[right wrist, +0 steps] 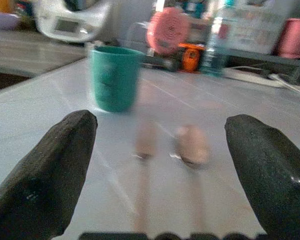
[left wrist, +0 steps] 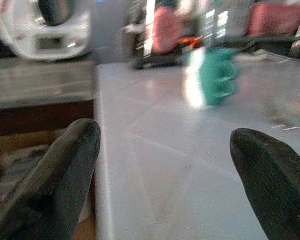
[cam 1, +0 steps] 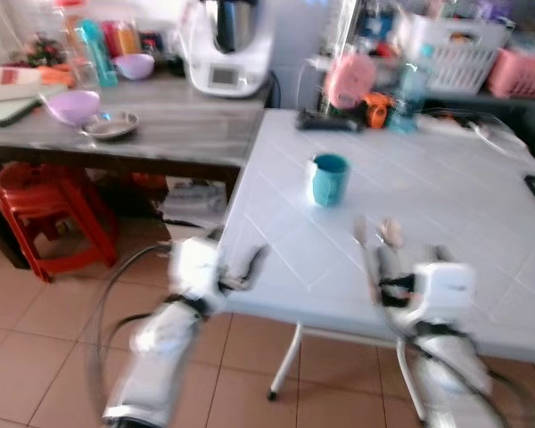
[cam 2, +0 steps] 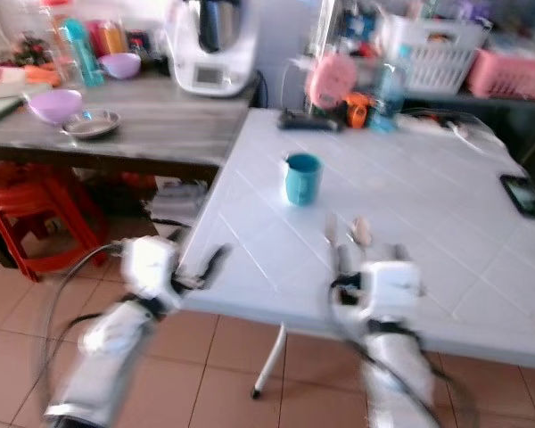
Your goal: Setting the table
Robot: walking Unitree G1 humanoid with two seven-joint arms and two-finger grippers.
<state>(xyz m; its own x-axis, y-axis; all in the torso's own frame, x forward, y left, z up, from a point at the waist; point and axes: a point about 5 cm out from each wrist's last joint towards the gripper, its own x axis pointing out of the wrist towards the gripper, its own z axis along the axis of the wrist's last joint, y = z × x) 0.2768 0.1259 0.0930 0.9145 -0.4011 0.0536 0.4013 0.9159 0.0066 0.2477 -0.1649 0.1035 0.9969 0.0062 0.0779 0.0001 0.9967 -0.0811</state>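
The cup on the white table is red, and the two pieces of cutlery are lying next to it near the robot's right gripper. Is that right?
Not quite: the cup is teal green, not red, as the right wrist view shows. The rest holds: it stands on the white table, with the two pieces of cutlery lying just in front of the right gripper.

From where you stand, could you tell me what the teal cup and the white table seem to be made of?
The teal cup looks like plastic or glazed ceramic: solid, even colour with a soft sheen, though blur leaves it open. The white table seems to have a glossy, tile-patterned top, perhaps laminate or plastic: it reflects light and shows a diagonal grid of lines.
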